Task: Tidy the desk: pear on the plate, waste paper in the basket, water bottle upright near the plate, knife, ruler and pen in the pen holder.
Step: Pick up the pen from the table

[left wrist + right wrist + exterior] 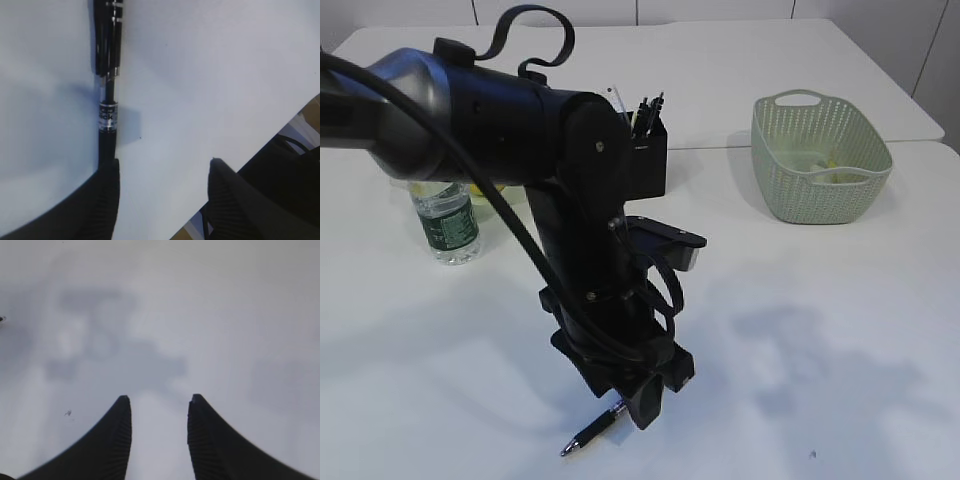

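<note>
White counter [840, 330] fills every view, with a pale wall behind it at the top of the exterior frame. Only that exterior view takes in the whole layout: the basket [820, 160] at upper right with yellow and white scraps inside, the pen holder [650, 155] at upper centre with dark pens sticking out of it, and the water bottle [448, 222] upright at the left, just in front of the greenish plate [510, 195], which my arm mostly hides. I cannot make out the pear from here.

My left arm slants down from the upper left and bends steeply toward the counter, ending low at centre bottom with my left tool [645, 395] right over a black pen [592, 430] lying on the surface. My left wrist view alone shows the detail: the pen [107, 100] runs up the left side, its lower end at one finger [102, 200], fingers apart, nothing clamped.

My right tool [159, 432] appears only in its own wrist view, fingers apart above bare shadowed counter.
</note>
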